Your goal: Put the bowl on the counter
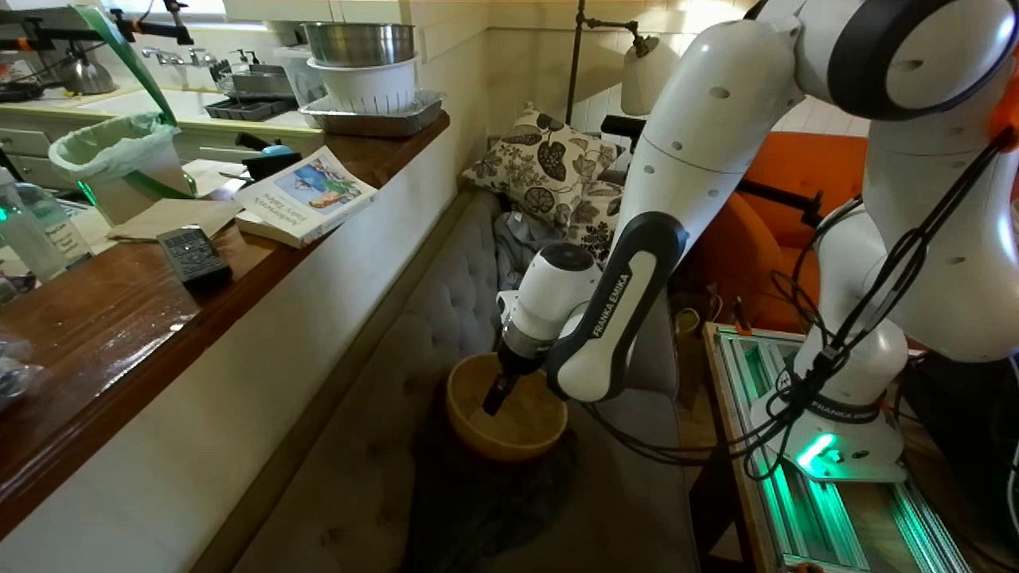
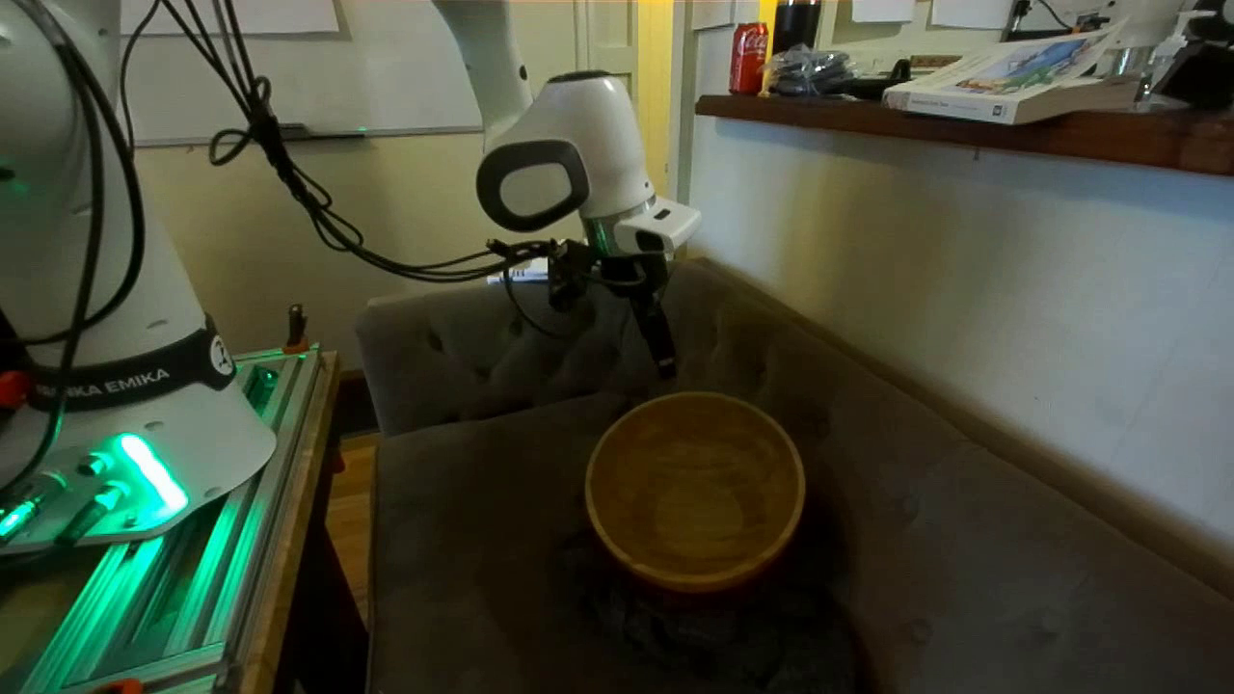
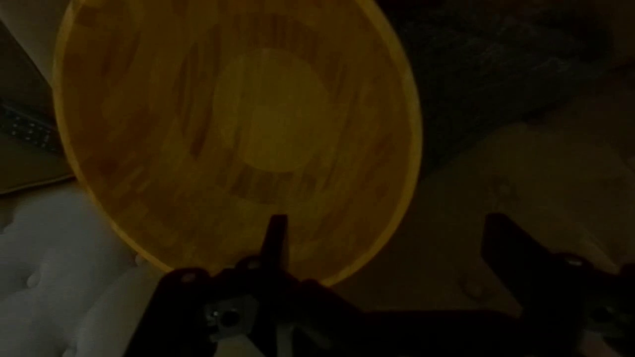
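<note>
The bowl [image 1: 509,434] is a wide tan wooden bowl, upright on a dark cloth on the grey couch. It shows whole in an exterior view [image 2: 694,492], and its inside fills much of the wrist view [image 3: 270,114]. My gripper [image 1: 495,398] is open and empty above the bowl's rim; it also shows in an exterior view [image 2: 665,366]. In the wrist view the gripper [image 3: 388,218] has one finger over the bowl's inside and the other outside the rim, over the couch. The counter [image 1: 103,334] is the glossy brown wood ledge, seen also in an exterior view [image 2: 839,116].
On the counter lie a white book [image 1: 310,191], a black phone [image 1: 195,259], and a metal tray [image 1: 374,119] with stacked containers. A red can [image 2: 748,58] stands at its end. A pale wall [image 2: 916,270] drops from the counter to the couch [image 1: 358,446]. Patterned cushions [image 1: 549,159] lie on the couch.
</note>
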